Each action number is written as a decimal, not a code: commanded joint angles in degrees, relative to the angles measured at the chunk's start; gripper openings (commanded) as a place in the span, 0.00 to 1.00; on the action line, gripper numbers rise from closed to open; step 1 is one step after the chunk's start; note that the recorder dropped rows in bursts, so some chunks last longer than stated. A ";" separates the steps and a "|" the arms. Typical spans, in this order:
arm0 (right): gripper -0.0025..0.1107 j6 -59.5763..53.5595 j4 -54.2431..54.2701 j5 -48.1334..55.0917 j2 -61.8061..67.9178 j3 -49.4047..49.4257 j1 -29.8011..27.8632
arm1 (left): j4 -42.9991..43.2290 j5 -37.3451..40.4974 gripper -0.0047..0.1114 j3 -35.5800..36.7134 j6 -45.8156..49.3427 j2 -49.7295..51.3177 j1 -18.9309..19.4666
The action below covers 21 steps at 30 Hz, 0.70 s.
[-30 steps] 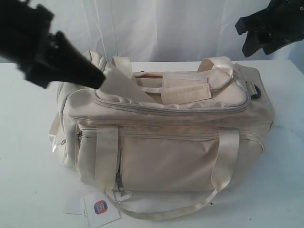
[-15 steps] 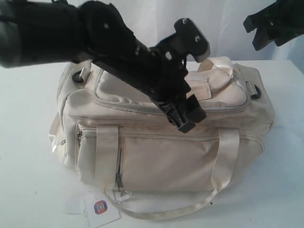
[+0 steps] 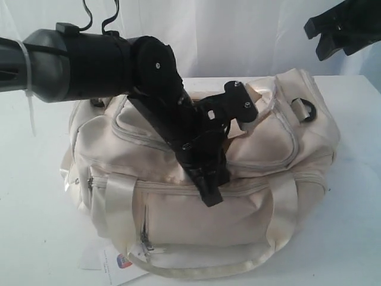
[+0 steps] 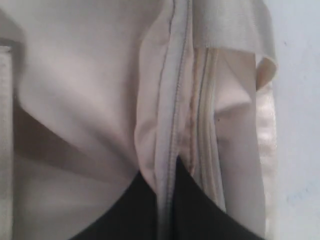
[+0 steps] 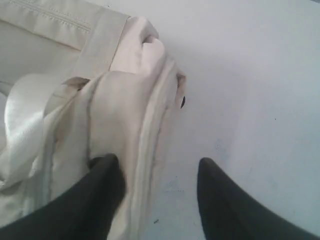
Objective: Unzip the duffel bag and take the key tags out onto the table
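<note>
Non-task item: white backdrop [image 3: 238,36], looks like cloth, faint vertical folds. Sits behind duffel bag [image 3: 196,220], spans full width of exterior view above it.

place: lab-style test bench | evidence: plain white table [image 3: 36,238]; white backdrop [image 3: 238,36]; black robot arm [image 3: 89,62]

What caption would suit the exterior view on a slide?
Left gripper pressed against a cream duffel bag on a white table.
</note>
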 commanded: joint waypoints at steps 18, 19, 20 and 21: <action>0.43 0.56 0.06 0.05 1.07 -0.55 -0.41 | -4.67 3.38 0.78 -9.17 -7.08 -5.59 -0.23; 0.43 0.56 0.06 0.05 1.07 -0.55 -0.41 | -4.67 -0.74 0.78 -9.90 -8.26 -5.68 -0.23; 0.43 0.56 0.06 0.05 1.07 -0.55 -0.41 | -4.56 -4.24 0.76 -10.29 -8.87 -5.68 -0.23; 0.43 0.56 0.06 0.05 1.07 -0.55 -0.41 | -4.56 -8.35 0.74 -10.54 -9.24 -5.27 -0.14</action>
